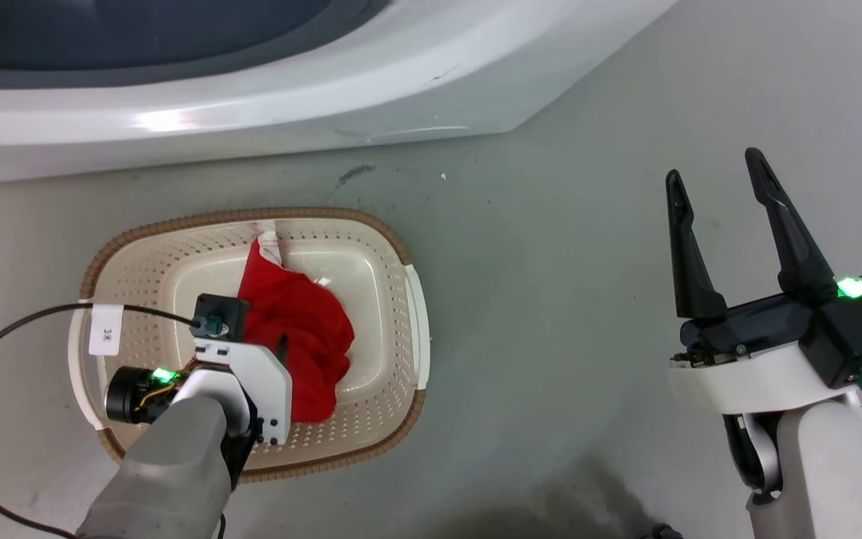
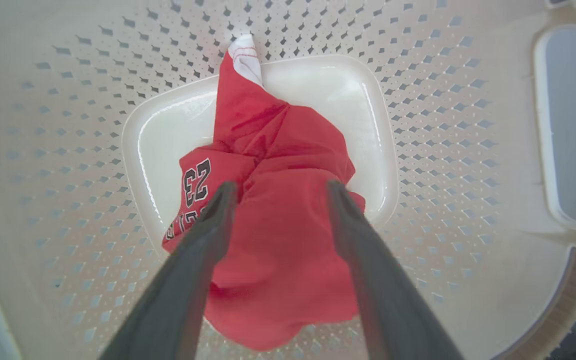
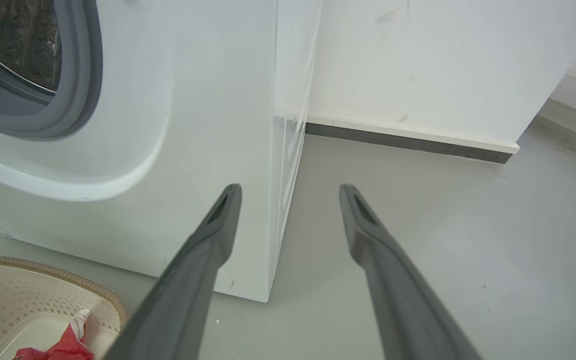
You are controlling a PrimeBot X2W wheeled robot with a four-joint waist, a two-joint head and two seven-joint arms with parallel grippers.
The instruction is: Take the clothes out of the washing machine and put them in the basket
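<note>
Our left gripper (image 2: 280, 184), jaws apart, hangs over clothes (image 2: 278, 135) in the basket (image 2: 443, 150); our right gripper (image 1: 714, 165), likewise spread, hovers above floor (image 1: 551, 299).

The jersey (image 1: 304, 329) is lying in the basket (image 1: 371, 221), which is sitting on the floor (image 1: 551, 299) before the washing machine (image 1: 251, 112). The left gripper (image 2: 280, 187) is hovering over the jersey (inside the basket), and the right gripper (image 1: 714, 166) is hanging well to the right.

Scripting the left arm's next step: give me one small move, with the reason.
Probably lift the left gripper straight up out of the basket. Its fingers stand apart over the red clothes, which lie crumpled on the basket floor, so the drop looks done.
</note>
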